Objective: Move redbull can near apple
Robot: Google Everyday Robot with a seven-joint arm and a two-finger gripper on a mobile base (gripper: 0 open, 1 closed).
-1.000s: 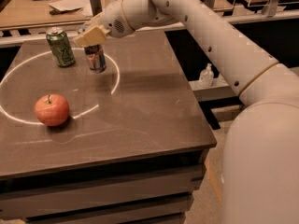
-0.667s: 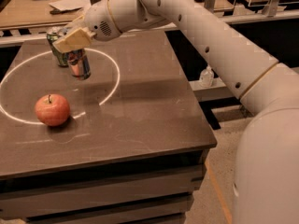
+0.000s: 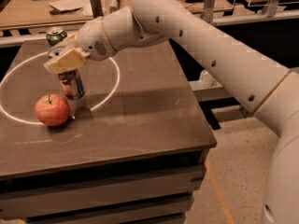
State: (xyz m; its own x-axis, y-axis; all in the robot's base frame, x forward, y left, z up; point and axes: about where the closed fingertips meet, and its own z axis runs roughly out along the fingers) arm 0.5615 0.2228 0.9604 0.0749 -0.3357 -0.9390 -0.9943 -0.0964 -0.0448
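The redbull can is slim, blue and silver with a red mark, and stands close to the right of the apple. The apple is round, red-orange with a dark stem, and lies on the dark table at the front left. My gripper comes in from the right on the white arm. It is opening to let go of the top of the redbull can, with its tan fingers over the can's upper part. I cannot tell whether the can's base touches the table.
A wider green can stands at the table's back left. A white ring is marked on the dark table. A wooden bench with papers and tools runs behind. The table's right edge drops to the floor.
My gripper has carried the redbull can from the back of the table, near the green can, forward and left to just beside the apple.
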